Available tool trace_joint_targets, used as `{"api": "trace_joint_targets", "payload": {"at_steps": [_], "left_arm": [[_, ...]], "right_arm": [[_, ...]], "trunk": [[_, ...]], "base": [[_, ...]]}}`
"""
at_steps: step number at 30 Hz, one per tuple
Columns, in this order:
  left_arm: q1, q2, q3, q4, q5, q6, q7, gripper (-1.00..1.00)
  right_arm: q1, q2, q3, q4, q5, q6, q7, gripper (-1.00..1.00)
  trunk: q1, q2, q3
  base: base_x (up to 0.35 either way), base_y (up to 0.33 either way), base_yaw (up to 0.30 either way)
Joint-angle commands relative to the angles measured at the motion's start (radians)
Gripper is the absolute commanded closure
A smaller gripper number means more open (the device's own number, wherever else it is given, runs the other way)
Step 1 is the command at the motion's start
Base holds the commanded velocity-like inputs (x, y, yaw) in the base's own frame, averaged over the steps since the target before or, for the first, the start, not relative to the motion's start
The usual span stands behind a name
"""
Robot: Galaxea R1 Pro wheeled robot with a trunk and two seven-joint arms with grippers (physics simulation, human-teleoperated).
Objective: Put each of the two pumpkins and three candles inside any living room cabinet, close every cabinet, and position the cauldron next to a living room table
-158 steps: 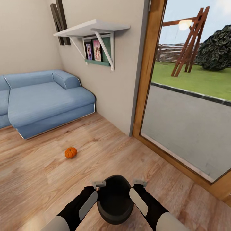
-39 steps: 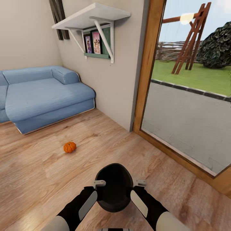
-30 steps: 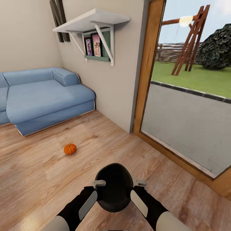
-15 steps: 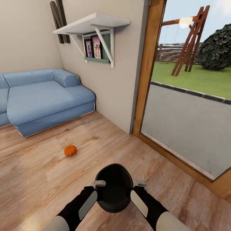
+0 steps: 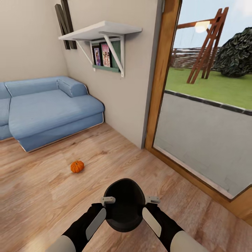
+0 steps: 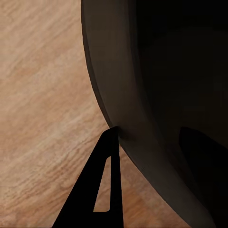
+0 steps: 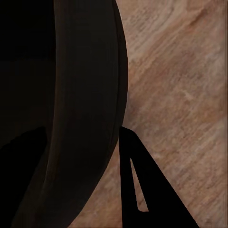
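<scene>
We hold the cauldron (image 5: 124, 204) gripped at its rim by the left end effector (image 5: 108, 200) and the right end effector (image 5: 152, 200), no bench near, while one pumpkin (image 5: 77, 166) lies on the floor (image 5: 42, 196) at 11 o'clock, uncollected.

Head view: cauldron (image 5: 124, 204) sits centre foreground, over the floor (image 5: 45, 196), between the two arms. Left end effector (image 5: 108, 200) at its left rim, right end effector (image 5: 152, 200) at its right rim. In each wrist view one finger lies outside the cauldron wall and one inside, wall between them: left (image 6: 105, 183), right (image 7: 137, 183).

Pumpkin (image 5: 77, 166) on the floor, ahead and left of the cauldron, well apart from it. Sofa (image 5: 45, 110) behind the pumpkin, against the far left wall. Wall shelf (image 5: 99, 30) above and right of the sofa, with framed pictures (image 5: 102, 55) under it. Glass door (image 5: 206, 105) to the right; swing frame (image 5: 206, 45) outside beyond it.
</scene>
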Motion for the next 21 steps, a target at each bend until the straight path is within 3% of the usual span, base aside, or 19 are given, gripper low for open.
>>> {"api": "trace_joint_targets", "payload": {"at_steps": [1,9,21], "left_arm": [[-0.001,0.002,-0.002,-0.002,0.031,-0.005,0.008,1.0],[-0.001,0.002,-0.001,-0.004,0.031,-0.005,0.008,1.0],[-0.001,0.002,-0.001,-0.011,0.03,-0.005,0.007,1.0]], "right_arm": [[-0.002,-0.001,-0.001,-0.017,-0.009,-0.006,0.028,1.0],[-0.002,-0.001,-0.001,-0.017,-0.009,-0.006,0.028,1.0],[-0.002,-0.001,-0.001,-0.018,-0.009,-0.006,0.028,1.0]], "trunk": [[-0.004,0.007,0.002],[-0.035,0.063,0.027],[-0.081,0.147,0.065]], "base": [[-0.007,0.0,0.028],[-0.164,0.0,0.138],[-0.226,0.0,0.272]]}}
